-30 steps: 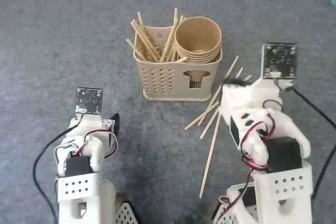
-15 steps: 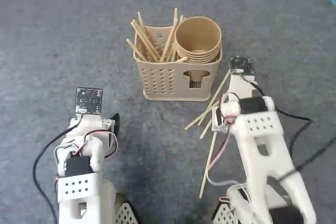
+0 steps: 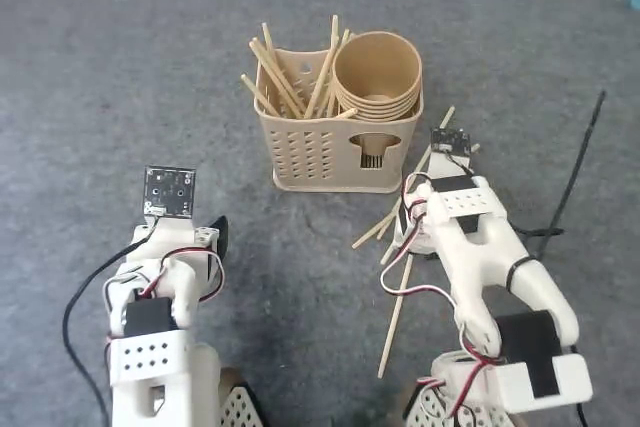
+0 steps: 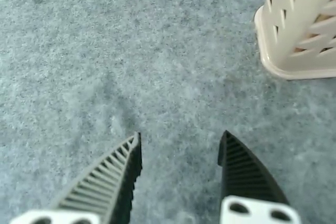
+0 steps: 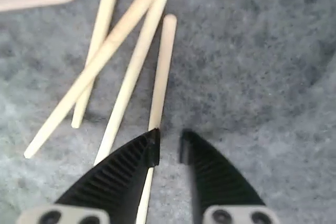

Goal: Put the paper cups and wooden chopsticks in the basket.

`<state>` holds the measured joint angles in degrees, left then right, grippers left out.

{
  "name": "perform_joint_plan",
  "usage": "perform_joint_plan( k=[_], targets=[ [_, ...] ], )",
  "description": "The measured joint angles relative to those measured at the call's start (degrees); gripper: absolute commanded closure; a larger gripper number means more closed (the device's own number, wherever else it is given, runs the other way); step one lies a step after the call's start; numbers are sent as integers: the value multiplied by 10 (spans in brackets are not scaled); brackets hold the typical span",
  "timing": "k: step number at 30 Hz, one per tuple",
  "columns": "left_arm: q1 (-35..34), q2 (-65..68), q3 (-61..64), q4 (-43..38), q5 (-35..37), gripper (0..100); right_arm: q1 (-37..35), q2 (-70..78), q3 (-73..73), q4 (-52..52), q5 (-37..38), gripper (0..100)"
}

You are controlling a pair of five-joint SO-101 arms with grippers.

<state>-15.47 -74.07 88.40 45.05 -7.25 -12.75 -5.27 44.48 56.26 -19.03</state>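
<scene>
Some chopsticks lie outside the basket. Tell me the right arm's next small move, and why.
Probably widen the right hand and shift it sideways over the nearest chopstick: its fingers are barely apart, and the chopstick runs under one finger, not between them.

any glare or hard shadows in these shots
High view: soft, even light, just a faint shadow under the basket. Right wrist view: a small bright glint on the basket's base, soft thin shadows beside the chopsticks. Left wrist view: no glare on the carpet.
</scene>
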Motion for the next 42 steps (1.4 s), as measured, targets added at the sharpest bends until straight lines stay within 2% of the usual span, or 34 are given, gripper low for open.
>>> perform_joint_plan(
  k=[9, 16, 21, 27, 29, 33, 42],
  targets=[
    [0, 0, 0, 0, 0, 772, 0, 0, 4, -2, -3, 832],
    [0, 0, 0, 0, 0, 772, -51, -4, 6, 6, -4, 833],
    [0, 0, 0, 0, 0, 772, -73, -63, 40, 21, -5, 833],
    [0, 0, 0, 0, 0, 772, -77, -120, 133, -67, -5, 834],
    [0, 0, 0, 0, 0, 772, -78, -135, 156, -98, -5, 857],
    [0, 0, 0, 0, 0, 772, -75, -136, 158, -102, -5, 993],
    [0, 0, 0, 0, 0, 772, -32, -132, 165, -103, -4, 991]
  ],
)
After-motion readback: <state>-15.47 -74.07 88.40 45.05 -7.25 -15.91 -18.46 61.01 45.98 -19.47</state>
